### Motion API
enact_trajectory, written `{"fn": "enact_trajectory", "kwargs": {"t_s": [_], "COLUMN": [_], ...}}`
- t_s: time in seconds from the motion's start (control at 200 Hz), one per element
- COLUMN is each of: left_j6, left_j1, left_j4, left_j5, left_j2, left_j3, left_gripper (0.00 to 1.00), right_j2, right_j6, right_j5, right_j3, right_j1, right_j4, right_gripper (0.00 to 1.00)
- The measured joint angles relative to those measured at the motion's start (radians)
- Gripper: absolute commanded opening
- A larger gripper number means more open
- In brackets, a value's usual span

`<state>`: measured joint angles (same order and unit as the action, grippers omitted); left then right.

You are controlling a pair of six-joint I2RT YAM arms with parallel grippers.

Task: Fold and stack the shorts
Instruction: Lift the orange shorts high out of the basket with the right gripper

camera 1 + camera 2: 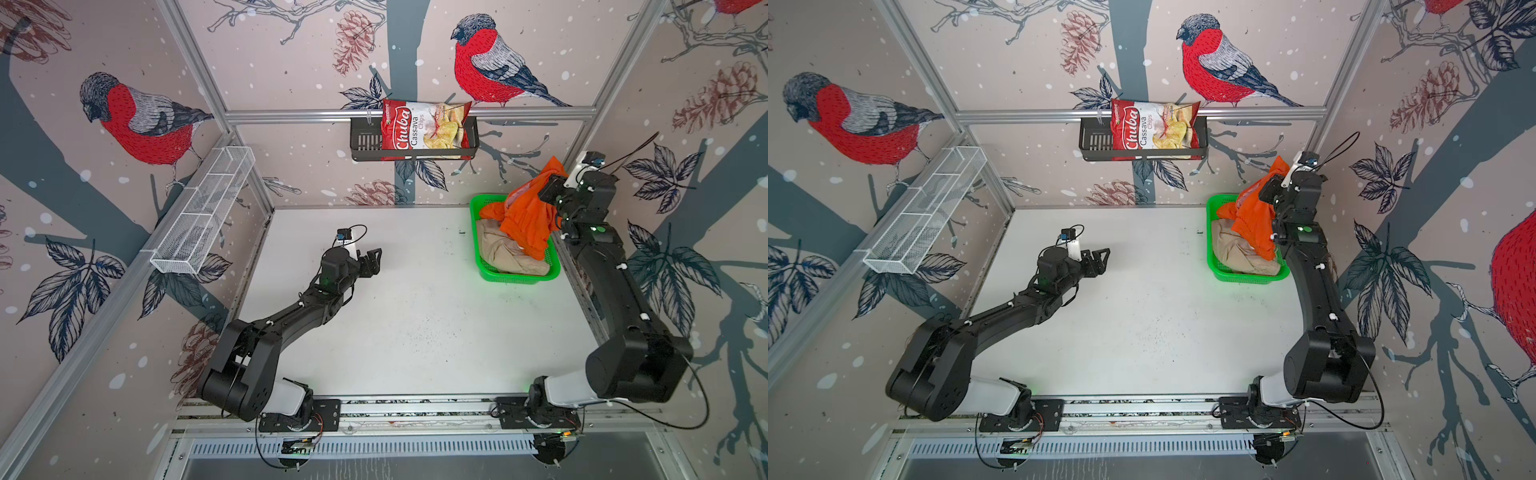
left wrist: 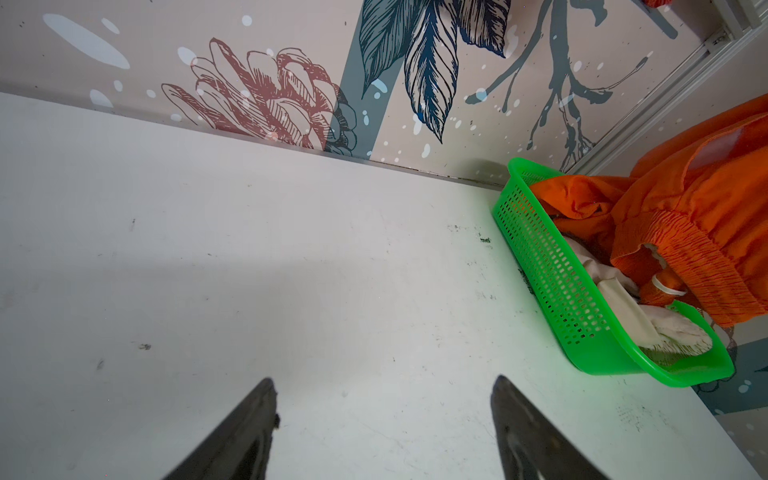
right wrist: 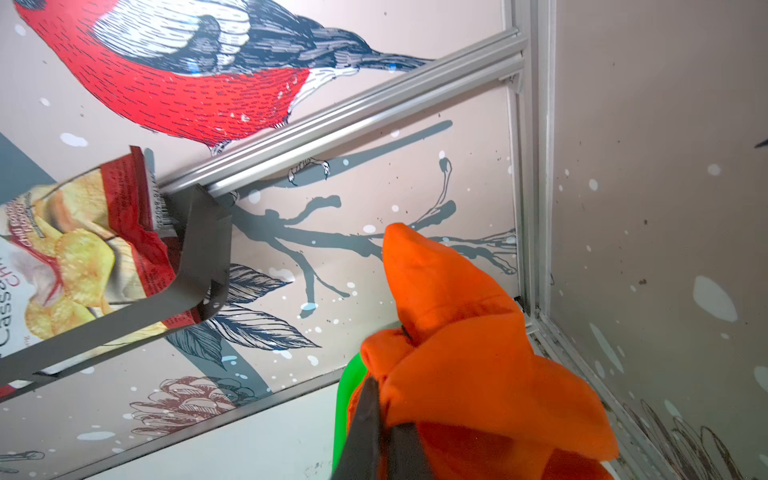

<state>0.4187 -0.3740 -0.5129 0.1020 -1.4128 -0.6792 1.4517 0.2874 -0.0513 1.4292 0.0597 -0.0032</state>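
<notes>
1. The right gripper [image 3: 384, 419] is clamped tight on a bunch of the orange shorts [image 1: 525, 220] and holds it up above the green basket [image 1: 519, 277], at the far right corner of the table [image 1: 415, 311]
2. Most of the orange cloth hangs limp from that pinch, and its lower folds drape back down into the basket
3. The beige shorts [image 1: 505, 253] lie crumpled in the basket, under the orange pair and touching it
4. The left gripper [image 1: 376, 259] hovers over the bare middle of the table, jaws spread wide with nothing between them, well apart from the basket
5. Both pairs look to me light, soft and floppy: nothing fragile, but they won't keep any shape on their own and will sag into a lump from a single pinch
6. The present grip seems to be somewhere in a fold rather than at an edge, since a peak of cloth sticks out past the fingers, so I'd expect the shorts to need re-gripping before they can be spread
7. The gathered waistband [image 2: 681, 249] looks like the best hold: thicker, ridged, less likely to slip, with one gripper at each end to pull it flat
8. The white drawstring [image 2: 665, 286] dangles low by the basket rim and could catch on the mesh or drag the beige pair along
</notes>
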Motion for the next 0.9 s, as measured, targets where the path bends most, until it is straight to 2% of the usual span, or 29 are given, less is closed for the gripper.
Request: {"fn": "enact_trajectory", "kwargs": {"t_s": [0.535, 0.715, 0.901], "left_j6": [-0.04, -0.059, -0.064], "left_j1": [0.0, 0.0, 0.0], "left_j4": [0.053, 0.068, 0.167], "left_j5": [-0.062, -0.103, -0.167], "left_j2": [0.14, 0.205, 0.259], "left_j3": [0.005, 0.005, -0.013], "left_gripper": [0.8, 0.8, 0.8], "right_j2": [-0.077, -0.133, -0.168], "right_j6": [0.039, 0.025, -0.001], "right_j5": [-0.166, -0.221, -0.266], "right_j3": [0.313, 0.389, 0.401], "right_j1": [-0.048, -0.16, -0.299], "right_j4": [0.018, 0.009, -0.029], "right_gripper": [0.02, 0.02, 0.02]}}
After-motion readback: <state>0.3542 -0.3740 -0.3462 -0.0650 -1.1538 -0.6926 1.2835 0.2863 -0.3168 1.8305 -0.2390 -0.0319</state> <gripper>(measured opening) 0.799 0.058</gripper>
